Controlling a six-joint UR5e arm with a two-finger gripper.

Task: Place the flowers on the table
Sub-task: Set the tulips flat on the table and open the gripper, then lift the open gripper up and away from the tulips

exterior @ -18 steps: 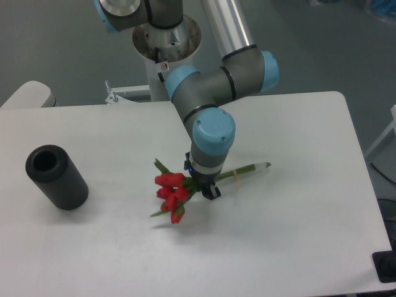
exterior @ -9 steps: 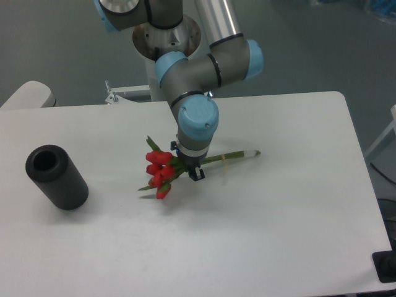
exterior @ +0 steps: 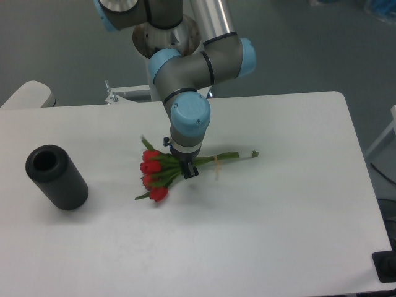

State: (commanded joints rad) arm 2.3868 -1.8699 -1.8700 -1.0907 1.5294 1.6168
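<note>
Nearest the camera, the red tulip buds of the flowers (exterior: 162, 175) now sit further back and further left than a second ago, when the bunch hung nearer the middle of the table (exterior: 291, 235); the whole bunch has been carried leftward and seems to lie on or just above the white surface, and release has begun. Its long axis runs roughly left to right, buds pointing lower left, the stem tips reaching right past the pale band. Just behind the buds, the gripper (exterior: 185, 168) is letting go of the stems. Well apart to the left stands a black cylinder (exterior: 56, 176).
</note>
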